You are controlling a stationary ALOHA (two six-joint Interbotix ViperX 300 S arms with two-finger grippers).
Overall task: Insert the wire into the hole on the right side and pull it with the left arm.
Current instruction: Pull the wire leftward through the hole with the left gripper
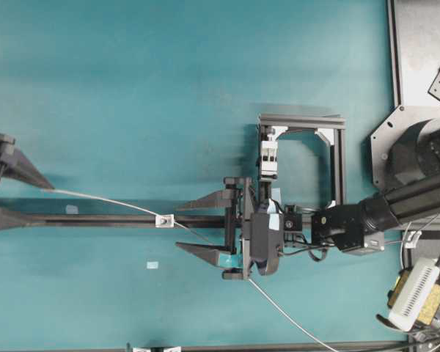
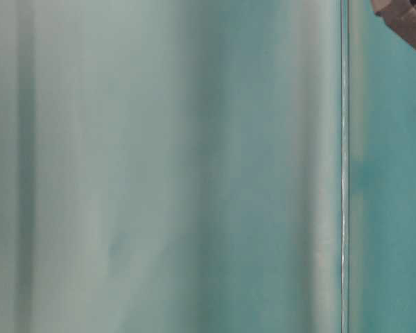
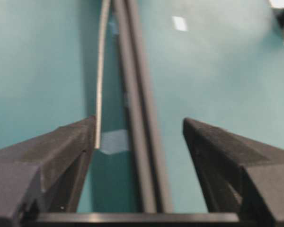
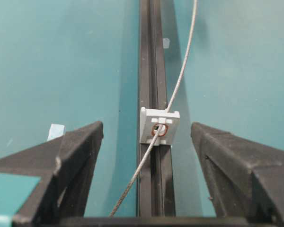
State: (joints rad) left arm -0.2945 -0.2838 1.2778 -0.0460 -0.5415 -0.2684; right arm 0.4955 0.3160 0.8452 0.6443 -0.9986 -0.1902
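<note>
left pincer (image 3: 139, 135): wide apart, nothing between the two black pointed fingers (image 3: 61, 151); seen at the far left edge of the overhead view (image 1: 22, 198).
wire end: the tip of the wire (image 3: 100, 71) lies against the inner edge of the left pincer's left-hand finger in the left wrist view, touching or just beside it; the jaws are not pinched on it.
rail under the left pincer: a dark rail (image 3: 139, 104) runs between the spread fingers and away from them, with the wire alongside it on its left in that view.
wire away from the left pincer: from the upper fingertip in the overhead view the wire (image 1: 106, 198) runs in a shallow curve to the small white tab (image 1: 164, 219) on the rail (image 1: 95, 220).
hole: the wire passes through the round hole (image 4: 161, 130) in the white tab (image 4: 159, 125), which sits on the rail (image 4: 149, 56) just beyond the right pincer's fingertips, in line with the gap between them.
right pincer (image 4: 146, 130): wide apart, holding nothing; its fingers (image 4: 78, 146) point toward the tab without touching it, and one finger base carries teal tape (image 1: 231, 257).
wire past the right pincer: it goes under the right pincer's body and comes out toward the lower edge of the overhead view.
table: teal surface (image 1: 132, 88) beneath everything.
table-level view: blurred, only a thin upright line and a dark corner can be made out.
</note>
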